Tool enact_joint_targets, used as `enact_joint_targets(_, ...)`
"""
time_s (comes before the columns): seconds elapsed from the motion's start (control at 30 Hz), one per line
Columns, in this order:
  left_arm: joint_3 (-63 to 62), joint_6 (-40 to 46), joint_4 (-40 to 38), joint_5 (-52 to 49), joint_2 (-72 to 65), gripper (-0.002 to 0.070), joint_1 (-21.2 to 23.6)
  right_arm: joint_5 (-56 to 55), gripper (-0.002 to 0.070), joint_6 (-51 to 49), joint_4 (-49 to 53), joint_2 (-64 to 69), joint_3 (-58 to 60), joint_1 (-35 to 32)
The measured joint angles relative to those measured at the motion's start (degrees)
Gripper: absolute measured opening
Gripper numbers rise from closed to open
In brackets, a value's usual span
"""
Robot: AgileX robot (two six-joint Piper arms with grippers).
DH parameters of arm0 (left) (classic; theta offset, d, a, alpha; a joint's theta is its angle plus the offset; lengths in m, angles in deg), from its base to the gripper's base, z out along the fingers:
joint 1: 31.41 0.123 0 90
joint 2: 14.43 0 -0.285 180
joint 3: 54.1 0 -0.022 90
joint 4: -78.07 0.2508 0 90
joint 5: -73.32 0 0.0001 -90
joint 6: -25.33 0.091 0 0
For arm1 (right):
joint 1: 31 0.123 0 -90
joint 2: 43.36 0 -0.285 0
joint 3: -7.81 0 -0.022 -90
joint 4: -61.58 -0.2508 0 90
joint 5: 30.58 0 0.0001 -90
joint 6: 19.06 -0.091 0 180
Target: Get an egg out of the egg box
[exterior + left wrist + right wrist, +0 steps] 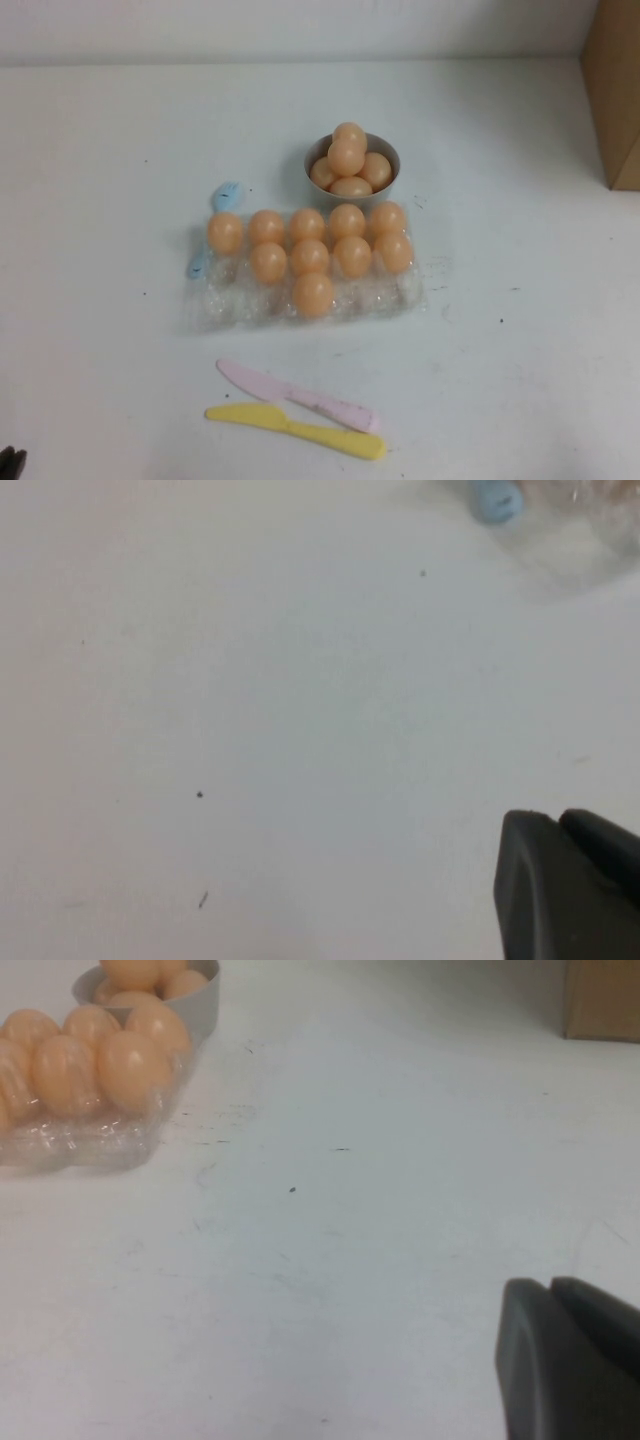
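Note:
The clear plastic egg box (232, 300) lies mid-table and holds several orange-tan eggs; one egg (313, 293) sits alone in its front row. My left gripper (555, 818) is shut and empty, low over bare table to the left of the box, whose corner (585, 540) shows at the edge of the left wrist view. Only a dark bit of that arm (9, 464) shows in the high view's near-left corner. My right gripper (548, 1285) is shut with nothing in it, over bare table well to the right of the egg box (75, 1140).
A small grey bowl (390, 152) piled with several eggs stands just behind the box. A light blue utensil (226, 195) lies partly under the box's left end. A pink knife (300, 396) and a yellow knife (300, 431) lie in front. A cardboard box (615, 90) stands far right.

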Motion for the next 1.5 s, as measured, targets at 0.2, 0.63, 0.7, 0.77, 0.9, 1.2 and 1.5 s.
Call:
enact_joint_targets(0.2, 0.0, 1.96, 1.26, -6.79, 9.0, -0.0001, 2.17, 0.0, -0.0017, 0.0, 0.0, 0.0, 0.0, 0.0)
enact_joint_targets(0.63, 0.0, 1.96, 1.65, -7.12, 13.95, -0.0001, 2.68, 0.04, -0.0017, 0.0, 0.0, 0.0, 0.0, 0.0)
enact_joint_targets(0.7, 0.0, 1.96, 1.65, -7.12, 13.95, -0.0001, 2.68, 0.13, -0.0017, 0.0, 0.0, 0.0, 0.0, 0.0)
enact_joint_targets(0.77, 0.0, 1.96, 1.65, -7.12, 13.95, -0.0001, 2.68, 0.13, -0.0017, 0.0, 0.0, 0.0, 0.0, 0.0)
enact_joint_targets(0.9, 0.0, 1.96, 1.65, -7.12, 13.95, -0.0001, 2.68, 0.13, -0.0017, 0.0, 0.0, 0.0, 0.0, 0.0)
enact_joint_targets(1.2, 0.0, 1.74, 1.26, -7.22, 13.95, -0.0001, 1.95, 0.13, -0.0017, 0.0, 0.0, 0.0, 0.0, 0.0)
enact_joint_targets(1.5, 0.0, 0.94, 0.81, -7.22, 13.95, -0.0002, -1.3, 0.17, -0.0017, 0.0, 0.0, 0.0, 0.0, 0.0)
